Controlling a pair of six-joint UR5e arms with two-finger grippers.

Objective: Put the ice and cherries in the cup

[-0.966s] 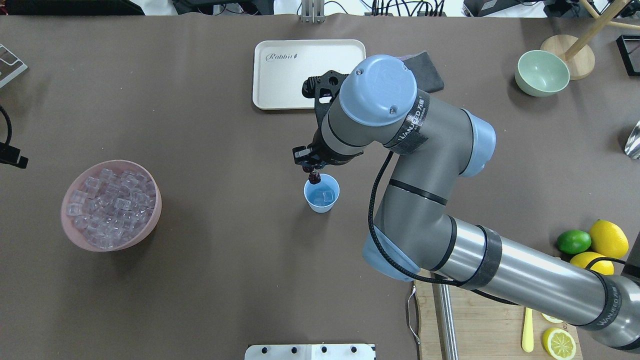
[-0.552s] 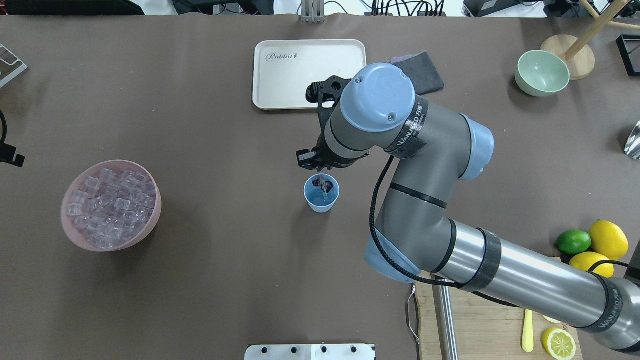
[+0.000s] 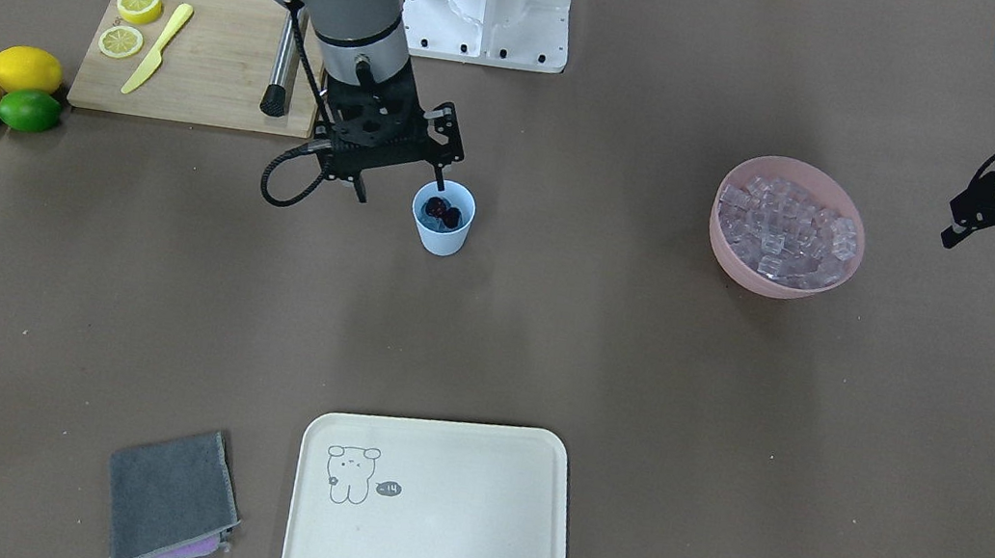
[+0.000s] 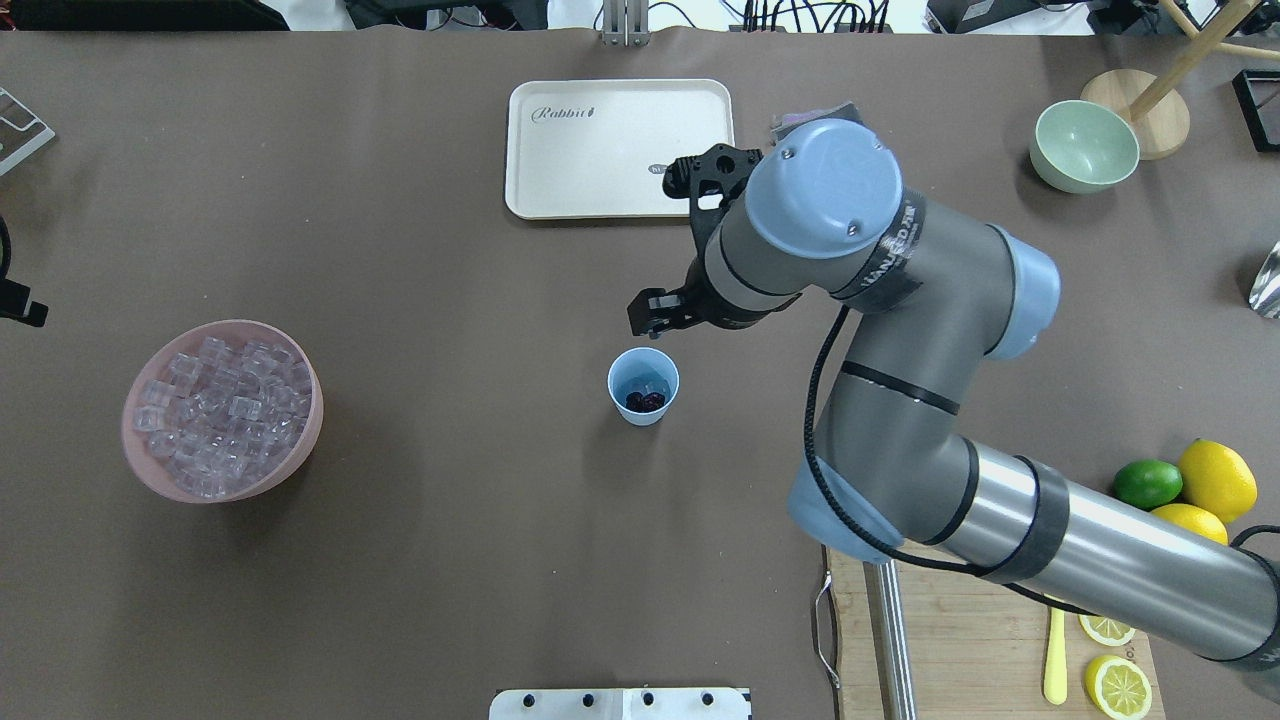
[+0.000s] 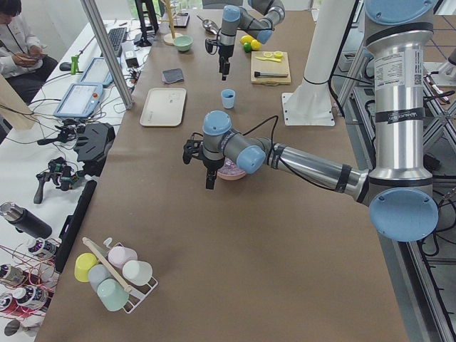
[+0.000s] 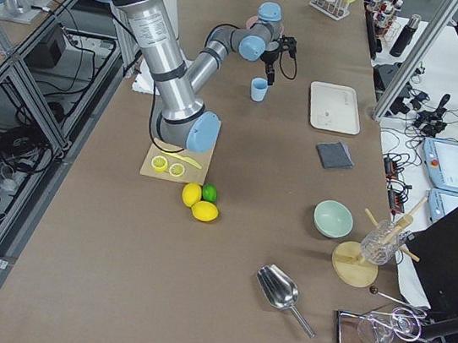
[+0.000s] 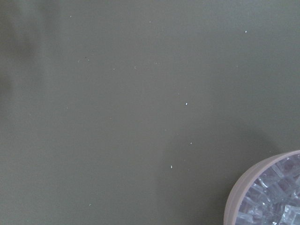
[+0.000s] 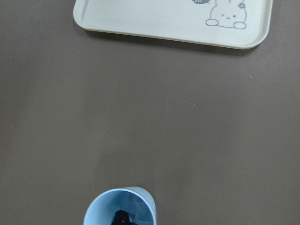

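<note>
Illumination is bright, even and diffuse, from overhead. Shadows on my table (image 4: 400, 600) are soft and faint. Fixed views are sharp. My left wrist view is dim, with the pink bowl (image 7: 248, 180) rim sharp. My right wrist view is clear; the cherries (image 8: 123, 218) in the cup (image 8: 140, 201) read as a dark blot.

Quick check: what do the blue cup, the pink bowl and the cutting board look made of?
Cup: probably plastic, matte light blue, thin even wall. Pink bowl: likely plastic too, soft sheen, rim perhaps slightly translucent. Cutting board: wood or bamboo, pale tan with streaky grain, dull finish.
</note>
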